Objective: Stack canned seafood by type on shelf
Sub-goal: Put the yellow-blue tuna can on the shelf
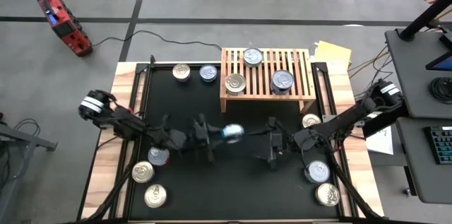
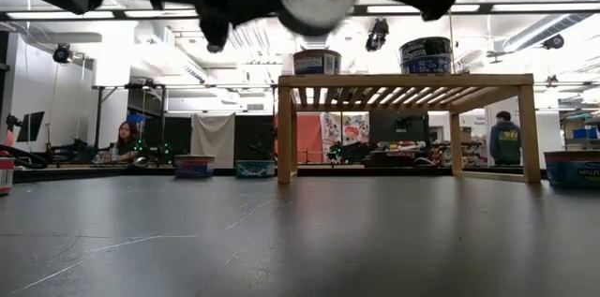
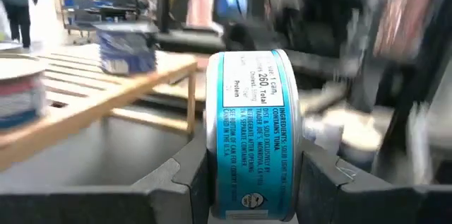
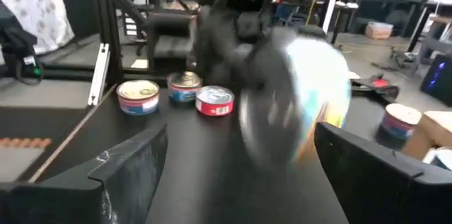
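Your left claw squeezes a blue tin on its edge, up in the air above the black mat, your right claw just beside it, fingers wide apart and holding nothing, the wooden shelf past both claws with three tins on top.

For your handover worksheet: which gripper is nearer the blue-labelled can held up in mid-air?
Left. The left gripper is clamped on the blue-labelled can; the right gripper stands open beside it, not touching.
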Motion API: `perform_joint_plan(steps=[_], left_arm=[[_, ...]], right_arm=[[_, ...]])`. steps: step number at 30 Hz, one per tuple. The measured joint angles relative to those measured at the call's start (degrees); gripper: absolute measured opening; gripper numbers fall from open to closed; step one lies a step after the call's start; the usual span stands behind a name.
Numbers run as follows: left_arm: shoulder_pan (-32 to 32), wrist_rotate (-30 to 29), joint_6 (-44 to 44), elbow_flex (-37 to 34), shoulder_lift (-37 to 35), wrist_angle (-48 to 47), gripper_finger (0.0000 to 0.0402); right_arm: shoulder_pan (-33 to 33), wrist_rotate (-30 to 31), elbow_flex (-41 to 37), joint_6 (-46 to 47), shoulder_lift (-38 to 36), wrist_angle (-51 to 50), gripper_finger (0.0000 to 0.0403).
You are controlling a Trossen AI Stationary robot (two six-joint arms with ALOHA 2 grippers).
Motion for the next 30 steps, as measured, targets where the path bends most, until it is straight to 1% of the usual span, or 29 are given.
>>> perform_joint_plan(steps=[2, 4, 6, 8, 9, 12, 15, 18, 23, 27, 30], left_arm=[[0.1, 0.0, -5.3, -1.8, -3.6, 0.6, 0.0125], [0.3, 0.5, -11.9, -3.3, -6.8, -0.8, 0.0125], [0.8, 0.9, -21.8, -4.7, -9.4, -2.8, 0.0125], [1.4, 1.5, -33.5, -6.0, -11.7, -4.7, 0.0125], [1.9, 2.8, -39.0, -6.6, -12.6, -5.7, 0.0125], [3.2, 9.8, -52.9, -8.7, -14.0, -5.8, 0.0125], [3.7, 12.3, -63.5, -10.6, -14.1, -4.5, 0.0125], [3.7, 12.1, -69.3, -11.9, -14.0, -2.6, 0.0125], [3.7, 12.0, -72.0, -12.9, -13.9, 1.4, 0.0125], [3.7, 12.4, -72.3, -12.4, -13.4, 1.3, 0.0125], [3.7, 13.6, -72.3, -11.4, -12.5, 1.4, 0.0125]], right_arm=[[0.7, 0.3, 0.0, -2.9, -1.2, -0.5, 0.0339], [1.5, 0.3, 0.6, -7.2, -1.5, -0.7, 0.0332], [2.3, 0.3, 1.9, -11.9, -1.5, -0.9, 0.0325], [3.0, 0.3, 3.8, -17.6, -0.7, -0.7, 0.0318], [3.3, 0.3, 4.8, -21.2, -0.2, -1.0, 0.0315], [3.9, 0.9, 8.4, -34.9, 2.5, -3.6, 0.0306], [4.6, 5.1, 11.8, -47.4, 6.1, -4.8, 0.0297], [4.7, 11.1, 14.8, -57.8, 9.9, -5.0, 0.029], [4.4, 19.4, 19.4, -68.9, 15.8, -5.7, 0.0277], [3.5, 23.3, 23.2, -76.2, 20.0, -5.7, 0.0266], [2.4, 25.3, 26.0, -78.2, 22.5, -5.8, 0.0259]])
